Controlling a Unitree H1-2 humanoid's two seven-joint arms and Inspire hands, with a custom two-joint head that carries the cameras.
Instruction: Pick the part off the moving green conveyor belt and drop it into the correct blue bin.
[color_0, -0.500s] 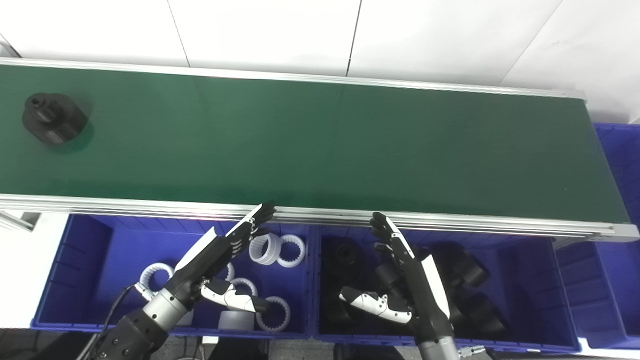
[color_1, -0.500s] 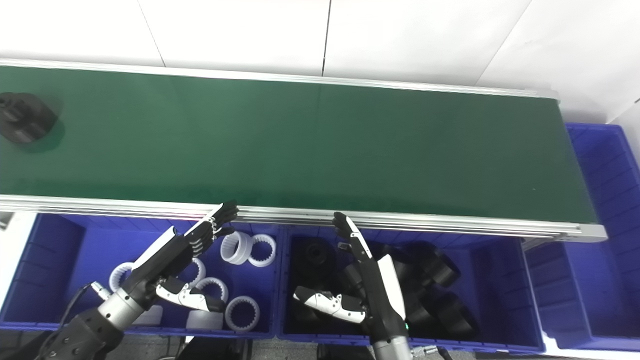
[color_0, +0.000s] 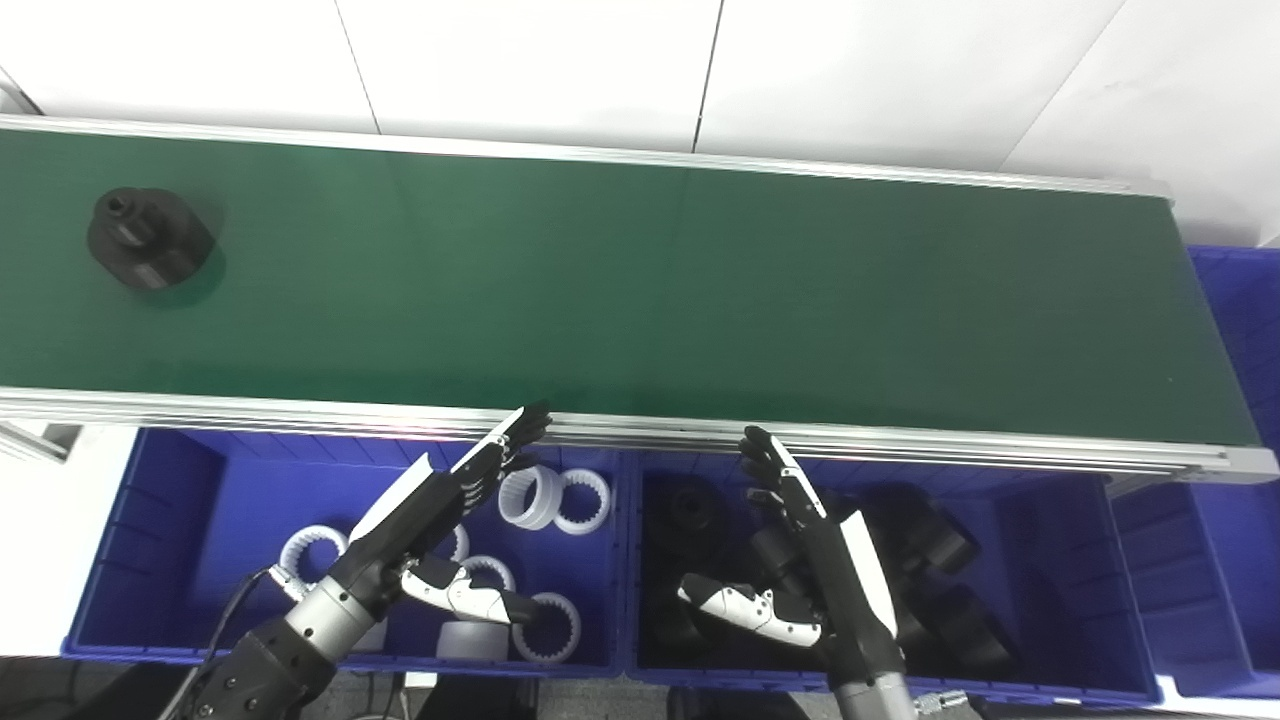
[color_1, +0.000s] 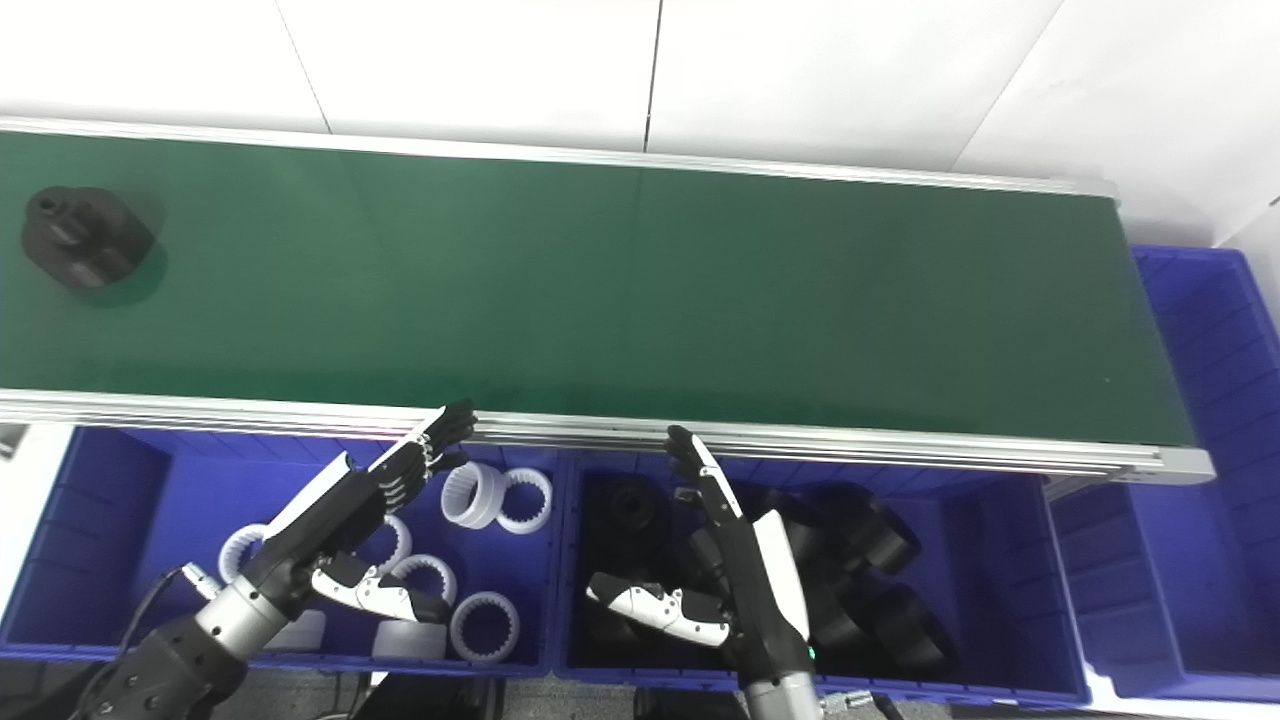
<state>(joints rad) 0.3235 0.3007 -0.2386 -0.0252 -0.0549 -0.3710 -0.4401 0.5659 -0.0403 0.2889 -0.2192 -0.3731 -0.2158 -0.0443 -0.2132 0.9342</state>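
Observation:
A black round part (color_0: 148, 238) with a small hub on top rides at the far left of the green conveyor belt (color_0: 640, 290). My left hand (color_0: 440, 515) is open, fingers stretched toward the belt's near rail, hovering over the left blue bin (color_0: 150, 520) of white toothed rings (color_0: 555, 498). Over the middle blue bin (color_0: 1060, 560) of black parts (color_0: 935, 545), my right hand (color_0: 815, 555) is open too, fingers pointing up at the rail. Neither hand holds anything, and both are far from the part.
An aluminium rail (color_0: 900, 440) runs along the belt's near edge, just beyond both hands' fingertips. Another blue bin (color_0: 1235, 560) stands at the right end of the belt. White wall panels lie behind the belt.
The black part has travelled a short way to the right along the belt. Both hands have stayed where they were.

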